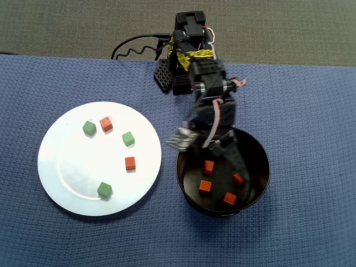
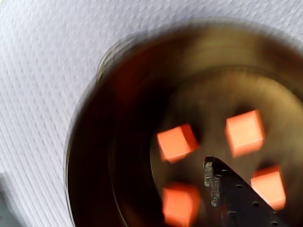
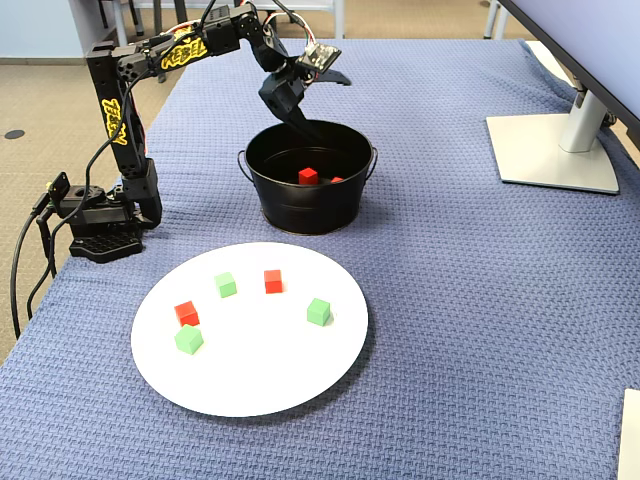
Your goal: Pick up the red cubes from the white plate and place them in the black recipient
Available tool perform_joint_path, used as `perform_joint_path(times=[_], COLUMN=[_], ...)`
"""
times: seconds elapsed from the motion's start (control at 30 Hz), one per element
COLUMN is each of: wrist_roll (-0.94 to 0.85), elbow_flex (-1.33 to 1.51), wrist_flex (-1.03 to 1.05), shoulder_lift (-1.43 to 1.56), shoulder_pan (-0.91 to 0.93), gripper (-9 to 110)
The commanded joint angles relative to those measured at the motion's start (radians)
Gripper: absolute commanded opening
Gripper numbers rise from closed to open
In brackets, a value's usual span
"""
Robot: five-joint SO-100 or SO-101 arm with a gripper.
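Black finger (image 2: 236, 198) of the hand fills the lower right of the wrist view, hanging inside the black recipient (image 2: 94, 156); only this one finger shows there, but in the fixed view we see that the hand (image 1: 222, 153) is apart. Nothing visible is held.

We count four red cubes (image 2: 176, 142) on the shiny dark floor in the wrist view, apart from one another; the overhead view shows the same four (image 1: 205, 186). Walls are tall, straight, dark metal; a thin wire handle shows at the rim (image 3: 372, 155) in the fixed view.

Just left of the pot in the overhead view lies the white plate (image 1: 61, 167), round, flat, glossy, its edge close to the pot's wall but not touching. On it we note two red cubes (image 1: 105, 123) and three green cubes (image 1: 89, 128), all matte, small, well spread, with bare plate between them and none at the rim.

Both sit on a blue woven cloth (image 1: 311, 111) covering the table, with open cloth on the pot's far side. A monitor stand (image 3: 560, 150) sits at the far right of the fixed view.
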Motion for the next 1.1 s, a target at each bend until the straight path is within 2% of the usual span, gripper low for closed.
perform_joint_path(times=[0.0,0.17,0.33,0.4,0.5,0.57,0.73,1.07], wrist_roll=[0.067,0.183,0.419,0.482,0.486,0.499,0.44,0.397], elbow_flex=[-0.028,0.008,-0.084,-0.107,-0.115,-0.127,-0.155,-0.221], wrist_flex=[-0.077,-0.129,0.037,0.095,0.149,0.178,0.235,0.321], shoulder_lift=[0.06,0.011,-0.04,-0.061,-0.092,-0.118,-0.215,-0.356], shoulder_pan=[0.137,0.255,0.334,0.364,0.4,0.442,0.515,0.557], gripper=[59,58,56,50,45,31,36,33])
